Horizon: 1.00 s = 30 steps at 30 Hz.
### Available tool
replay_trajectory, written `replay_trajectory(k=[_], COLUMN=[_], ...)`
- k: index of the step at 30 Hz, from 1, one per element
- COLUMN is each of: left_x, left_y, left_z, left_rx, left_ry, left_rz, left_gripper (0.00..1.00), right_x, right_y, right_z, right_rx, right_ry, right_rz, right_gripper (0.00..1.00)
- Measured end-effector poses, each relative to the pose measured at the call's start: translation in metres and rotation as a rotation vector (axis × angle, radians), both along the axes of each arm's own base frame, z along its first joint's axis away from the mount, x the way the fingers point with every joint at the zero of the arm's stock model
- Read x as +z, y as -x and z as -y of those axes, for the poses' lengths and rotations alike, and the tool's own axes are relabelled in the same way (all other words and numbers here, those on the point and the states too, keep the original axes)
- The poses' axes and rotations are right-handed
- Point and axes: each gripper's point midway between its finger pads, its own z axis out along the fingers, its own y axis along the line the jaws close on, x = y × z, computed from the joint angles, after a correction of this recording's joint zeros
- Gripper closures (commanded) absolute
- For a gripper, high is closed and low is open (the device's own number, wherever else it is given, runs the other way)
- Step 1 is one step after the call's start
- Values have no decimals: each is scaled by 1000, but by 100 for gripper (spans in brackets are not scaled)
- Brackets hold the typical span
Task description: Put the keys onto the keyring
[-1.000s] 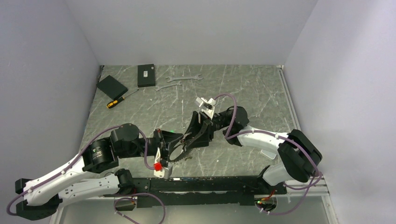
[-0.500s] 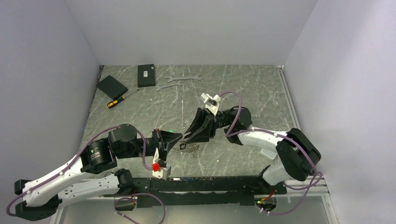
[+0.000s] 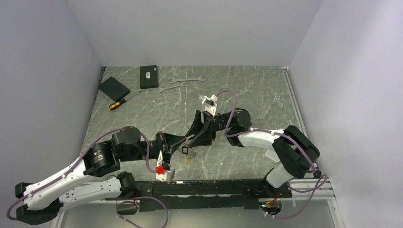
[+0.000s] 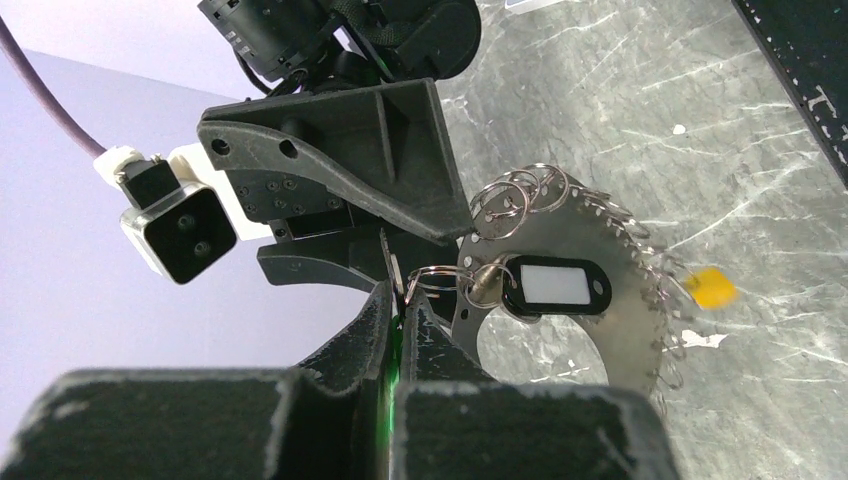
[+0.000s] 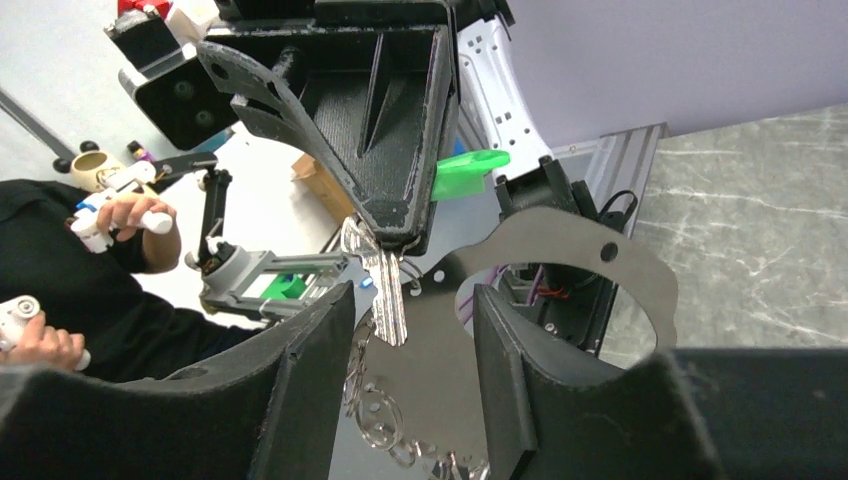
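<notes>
Nearest you, your left gripper [image 4: 400, 305] is pinched tight on the small silvery metal keys with the bright green plastic tag [image 5: 387, 295], one blade hanging off its tips. Just beyond, the big flat grey metal keyring plate [image 4: 570, 240] (what supports it I cannot tell) sits unclamped, since the right gripper [image 5: 412, 300], farthest, stands with fingers apart. Push now and the plate may swing away, or the thinly held keys may twist loose.

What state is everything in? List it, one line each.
left gripper: shut on the keys.
keys: pinched, dangling at the keyring's edge.
right gripper: open, fingers either side of the keyring.
keyring: between the right gripper's fingers, unclamped.
wrenches: lying flat, untouched.
</notes>
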Motion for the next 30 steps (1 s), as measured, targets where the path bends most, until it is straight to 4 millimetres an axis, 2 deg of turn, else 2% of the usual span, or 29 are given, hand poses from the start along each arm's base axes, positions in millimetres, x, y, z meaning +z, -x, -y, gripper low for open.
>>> replay_trajectory(k=[11,17,22,30], left_x=[-1,-3,-5,0], left_y=[0,-2,-5,-7], left_z=[1,0,-1,0], left_rx=[1,9,28,32], left_ry=[1,1,-1,22], left_rz=[0,2,4,14], left_gripper=[100,100,100,100], right_x=[10,10,10,15], right_y=[-5,-5,-1,0], right_z=[-3,-3,-3,-1], right_rx=[-31,-30,-16,-27], right_ry=[-34,-35,-34,-49], right_rz=[6,7,10,17], right_gripper=[61,77,99,100])
